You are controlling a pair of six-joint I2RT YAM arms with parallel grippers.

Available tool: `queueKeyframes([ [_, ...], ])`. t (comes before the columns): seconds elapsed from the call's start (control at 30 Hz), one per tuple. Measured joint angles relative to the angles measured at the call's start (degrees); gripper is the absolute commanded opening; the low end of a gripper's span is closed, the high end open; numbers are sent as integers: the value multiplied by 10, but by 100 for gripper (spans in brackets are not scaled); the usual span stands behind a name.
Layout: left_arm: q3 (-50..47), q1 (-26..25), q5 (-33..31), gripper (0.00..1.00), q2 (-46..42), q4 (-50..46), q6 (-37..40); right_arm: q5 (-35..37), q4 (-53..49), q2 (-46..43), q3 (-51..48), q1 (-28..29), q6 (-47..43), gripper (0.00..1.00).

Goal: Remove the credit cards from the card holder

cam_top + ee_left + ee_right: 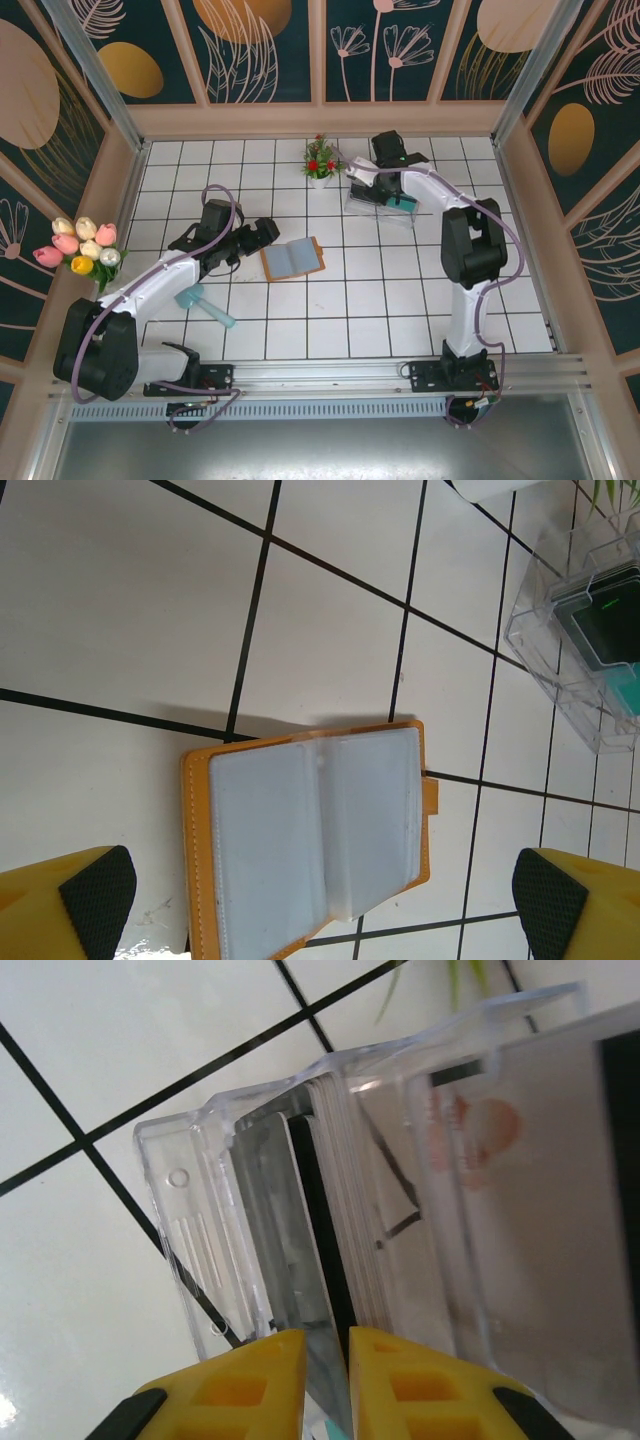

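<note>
On the worktop (330, 330), our left end effector (322, 905) gapes wide just beside the card holder (292, 258), its pockets (300, 840) seemingly empty. Our right end effector (327, 1360), narrowed, reaches the clear tray (360, 208), where a teal credit card (403, 205) lies; little remains.

From where I stand, two arms: the left arm (150, 285) and the right arm (470, 240). One card holder (292, 258), one clear tray (365, 205), one potted plant (320, 162), one tulip bunch (82, 248), one teal scoop (205, 305). The credit cards (405, 204) overlap, so I can't count them.
</note>
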Motion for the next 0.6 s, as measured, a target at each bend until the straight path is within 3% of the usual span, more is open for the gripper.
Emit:
queueKeyframes([
  [0.2,-15,0,0,99,0,0,0,-59,14,-104,-23,-3,55,32],
  [0.3,-23,0,-4,96,0,0,-3,-88,40,-172,-60,6,110,32],
  [0.43,-32,0,-11,82,0,-1,-13,-97,105,-236,-130,54,226,30],
  [0.6,-50,0,-7,65,9,4,-22,-109,184,-253,-224,125,415,34],
])
